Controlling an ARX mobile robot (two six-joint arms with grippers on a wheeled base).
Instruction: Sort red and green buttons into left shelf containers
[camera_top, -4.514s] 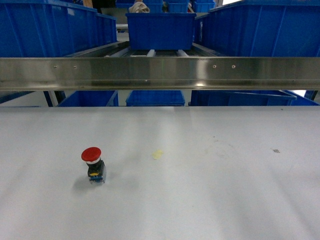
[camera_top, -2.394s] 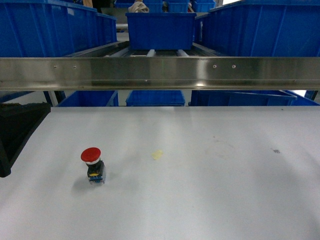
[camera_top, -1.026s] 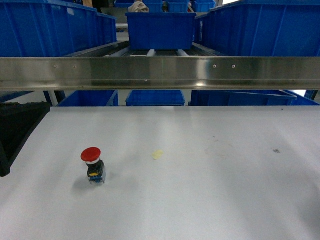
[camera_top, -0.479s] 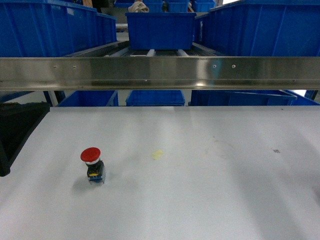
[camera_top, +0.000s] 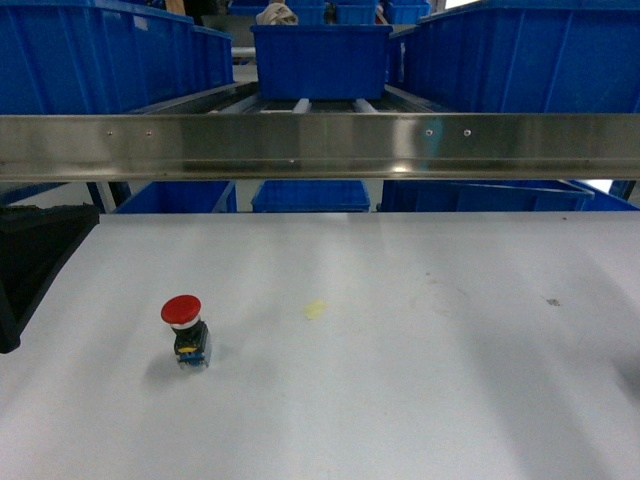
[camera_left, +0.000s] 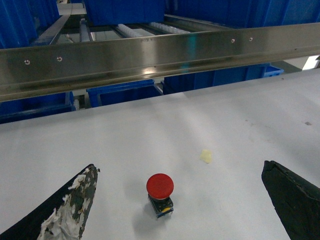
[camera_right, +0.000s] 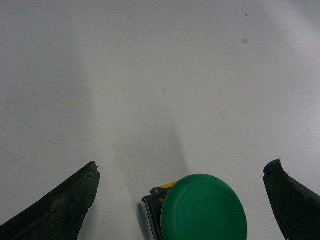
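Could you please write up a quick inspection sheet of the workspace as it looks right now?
Surface: white table, a small yellowish mark, a dark speck.
Job's things: red button upright, left of centre; green button on the table, seen only from the right wrist; blue bins on the shelf.
Clutter: nothing seen.
End effectors: left end effector open, short of the red button; right end effector open over the green button.
Cables: nothing seen.
Surroundings: steel rail, roller tracks behind.
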